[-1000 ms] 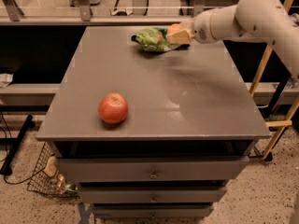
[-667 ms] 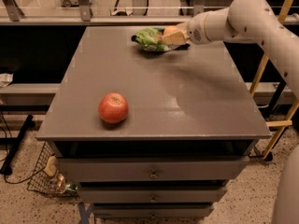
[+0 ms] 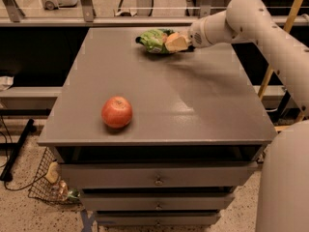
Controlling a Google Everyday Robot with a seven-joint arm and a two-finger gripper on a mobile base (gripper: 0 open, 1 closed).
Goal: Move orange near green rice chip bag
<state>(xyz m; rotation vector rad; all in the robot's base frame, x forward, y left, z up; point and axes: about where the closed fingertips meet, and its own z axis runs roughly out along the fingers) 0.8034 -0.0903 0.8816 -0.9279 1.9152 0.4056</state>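
Observation:
The green rice chip bag (image 3: 153,39) lies at the far edge of the grey table (image 3: 193,105), wrinkled and glossy. My gripper (image 3: 175,42) hovers at the bag's right end, touching or almost touching it. The white arm reaches in from the right. The orange shows in the gripper, next to the bag. A larger red apple (image 3: 117,112) with yellowish streaks rests near the table's front left, far from the gripper.
The table has drawers (image 3: 158,180) below its front edge. A wire basket (image 3: 50,185) with bits in it stands on the floor at the lower left. A railing runs behind the table. A wooden pole (image 3: 282,37) leans at the right.
The gripper has shifted slightly left, closer against the green bag, and the arm's elbow has swung. The apple and the bag have not moved.

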